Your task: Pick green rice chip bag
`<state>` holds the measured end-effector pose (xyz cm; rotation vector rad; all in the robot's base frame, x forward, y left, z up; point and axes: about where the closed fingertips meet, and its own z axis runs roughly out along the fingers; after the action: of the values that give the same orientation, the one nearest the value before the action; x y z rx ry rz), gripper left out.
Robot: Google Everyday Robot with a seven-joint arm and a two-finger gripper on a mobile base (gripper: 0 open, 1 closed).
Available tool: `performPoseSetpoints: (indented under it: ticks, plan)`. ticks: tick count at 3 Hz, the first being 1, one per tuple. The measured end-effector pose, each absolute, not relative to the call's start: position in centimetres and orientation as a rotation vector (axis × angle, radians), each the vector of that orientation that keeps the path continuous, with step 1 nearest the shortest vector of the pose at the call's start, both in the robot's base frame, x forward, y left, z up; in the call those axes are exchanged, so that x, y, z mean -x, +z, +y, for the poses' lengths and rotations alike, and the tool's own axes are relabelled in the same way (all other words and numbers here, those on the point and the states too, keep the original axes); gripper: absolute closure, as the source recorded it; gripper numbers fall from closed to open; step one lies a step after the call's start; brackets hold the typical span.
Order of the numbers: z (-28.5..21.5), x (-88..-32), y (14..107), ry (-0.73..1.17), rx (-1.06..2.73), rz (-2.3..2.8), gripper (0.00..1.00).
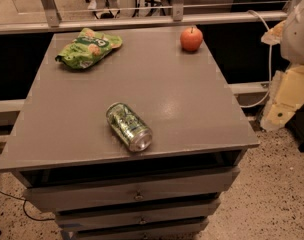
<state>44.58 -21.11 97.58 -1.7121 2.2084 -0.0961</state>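
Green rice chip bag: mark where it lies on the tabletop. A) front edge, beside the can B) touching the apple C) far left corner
C: the green rice chip bag lies at the far left corner, apart from the can and apple; the pincer is right of the table.

The green rice chip bag (88, 47) was crinkly, glossy foil; the can (129, 126) shiny metal; the apple (191, 38) smooth-skinned. The grey surface (192, 109) looked matt with a faint sheen. The gripper (284, 104), off the surface's right edge, was pale matt plastic.
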Motion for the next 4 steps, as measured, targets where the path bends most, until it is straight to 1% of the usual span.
performPoseSetpoints:
  ticks: [1, 2, 3, 4]
  plan:
    - [-16.5, -48.7, 96.6, -0.031, 1.740, 2.090, 0.00]
    - [-9.6, -54.1, 96.1, 0.087, 1.762, 1.920, 0.00]
    - [-1.9, -59.6, 96.3, 0.289, 1.687, 1.762, 0.00]
    - [-1.9, -59.7, 96.3, 0.289, 1.687, 1.762, 0.00]
